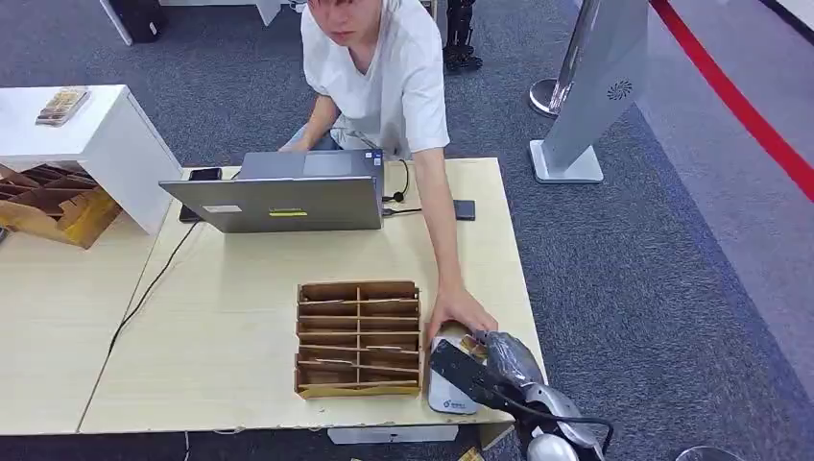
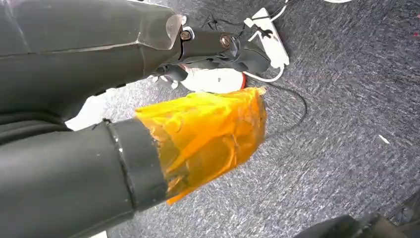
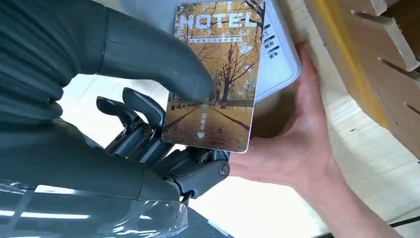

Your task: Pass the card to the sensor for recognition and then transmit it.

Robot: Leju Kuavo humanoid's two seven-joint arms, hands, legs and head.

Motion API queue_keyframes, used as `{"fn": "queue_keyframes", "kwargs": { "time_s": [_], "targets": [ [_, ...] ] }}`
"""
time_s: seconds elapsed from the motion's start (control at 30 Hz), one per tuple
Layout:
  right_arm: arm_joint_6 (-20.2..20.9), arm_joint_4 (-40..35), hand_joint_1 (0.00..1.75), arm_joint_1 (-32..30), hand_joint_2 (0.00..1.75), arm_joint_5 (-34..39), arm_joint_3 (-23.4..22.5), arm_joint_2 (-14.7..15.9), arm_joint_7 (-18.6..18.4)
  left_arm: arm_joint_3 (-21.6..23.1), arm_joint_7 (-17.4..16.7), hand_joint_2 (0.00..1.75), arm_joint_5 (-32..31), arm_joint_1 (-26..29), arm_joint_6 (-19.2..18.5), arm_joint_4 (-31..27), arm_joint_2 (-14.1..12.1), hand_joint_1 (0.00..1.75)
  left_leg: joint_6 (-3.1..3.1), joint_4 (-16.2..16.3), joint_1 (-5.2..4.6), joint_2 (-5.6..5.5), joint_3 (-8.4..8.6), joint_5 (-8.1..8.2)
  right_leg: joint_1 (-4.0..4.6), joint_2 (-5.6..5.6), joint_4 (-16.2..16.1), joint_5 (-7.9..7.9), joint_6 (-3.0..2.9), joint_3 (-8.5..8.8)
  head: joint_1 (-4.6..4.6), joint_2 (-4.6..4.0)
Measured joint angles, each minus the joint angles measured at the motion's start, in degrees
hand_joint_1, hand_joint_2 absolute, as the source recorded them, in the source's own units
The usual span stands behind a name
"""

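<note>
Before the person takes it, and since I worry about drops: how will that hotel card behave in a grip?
The hotel card looks thin, flat and unbent under the right hand's thumb, so it is probably stiff and light. Its printed face looks glossy, so it may slip from a loose pinch. The person's hand lies open just beside it, near the white sensor.

Grey carpet room with pale wooden tables

A wooden table stands on grey carpet; a white cabinet is far left, a red line crosses far right.
</note>
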State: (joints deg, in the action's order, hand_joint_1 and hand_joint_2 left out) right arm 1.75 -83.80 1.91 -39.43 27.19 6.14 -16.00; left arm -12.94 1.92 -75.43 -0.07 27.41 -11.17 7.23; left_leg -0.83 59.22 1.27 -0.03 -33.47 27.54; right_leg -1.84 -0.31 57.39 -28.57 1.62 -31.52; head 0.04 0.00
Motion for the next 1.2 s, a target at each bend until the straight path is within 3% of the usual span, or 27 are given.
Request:
{"fn": "queue_keyframes", "kwargs": {
  "time_s": [0.33, 0.83, 1.2],
  "targets": [
    [1.31, 0.52, 1.75, 0.17, 1.75, -5.62, -0.17, -0.17, -2.6, 0.0, -0.42, 0.0, 0.0, 0.02, 0.04, 0.0, 0.0, 0.0, 0.0, 0.0, 0.0, 0.0, 0.0, 0.0, 0.0, 0.0, 0.0, 0.0, 0.0, 0.01, 0.0, 0.0],
    [3.17, 1.94, 1.75, 0.81, 1.75, -7.45, -0.15, -0.42, -3.54, 0.0, -0.57, 0.0, -0.11, 0.02, 0.04, 0.0, 0.0, 0.0, 0.0, 0.0, 0.0, 0.0, 0.01, 0.0, 0.0, 0.0, 0.0, 0.0, 0.0, 0.01, 0.0, 0.0],
    [2.36, 2.49, 1.75, 1.21, 1.75, -7.8, -0.17, -0.87, -3.63, 0.0, -0.57, 0.0, 0.02, 0.05, 0.2, 0.0, 0.0, 0.0, 0.01, 0.0, 0.0, 0.01, 0.04, -0.01, 0.0, 0.01, 0.0, 0.01, 0.0, 0.03, 0.0, 0.0]
  ]
}}
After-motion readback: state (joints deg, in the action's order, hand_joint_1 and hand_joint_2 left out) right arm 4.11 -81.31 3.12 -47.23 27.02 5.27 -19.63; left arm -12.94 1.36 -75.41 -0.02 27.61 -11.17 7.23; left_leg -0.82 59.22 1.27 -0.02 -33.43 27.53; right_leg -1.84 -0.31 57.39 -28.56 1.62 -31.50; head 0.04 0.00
